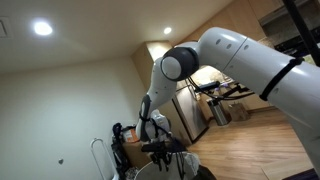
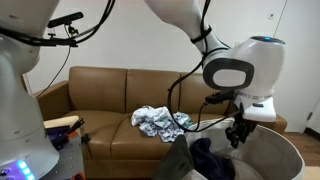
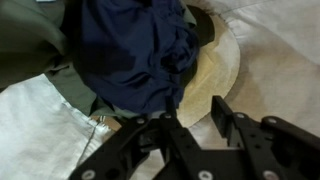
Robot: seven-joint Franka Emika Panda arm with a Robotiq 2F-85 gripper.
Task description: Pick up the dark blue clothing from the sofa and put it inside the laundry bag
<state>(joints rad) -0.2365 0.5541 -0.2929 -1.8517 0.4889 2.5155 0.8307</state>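
Gripper point(image 3: 195, 115) jaws are standing apart with nothing between them, hanging at the bottom centre of the wrist view just over the mouth of the laundry bag point(image 3: 40, 130). The dark blue clothing point(image 3: 135, 50) is lying crumpled in the upper middle of that frame, inside the bag and partly over an olive green cloth point(image 3: 30, 35), clear of the fingers. In an exterior view it is showing as a dark heap at the lower centre, within the bag's pale wall, while the gripper is hovering just above and to the right of it. The brown sofa point(image 2: 110, 90) is filling the middle left behind, carrying a patterned grey-white cloth point(image 2: 160, 122). The parted jaws over the opening are suggesting a drop already made. The limp fabric is resting under its own weight, so the task is looking all but finished.
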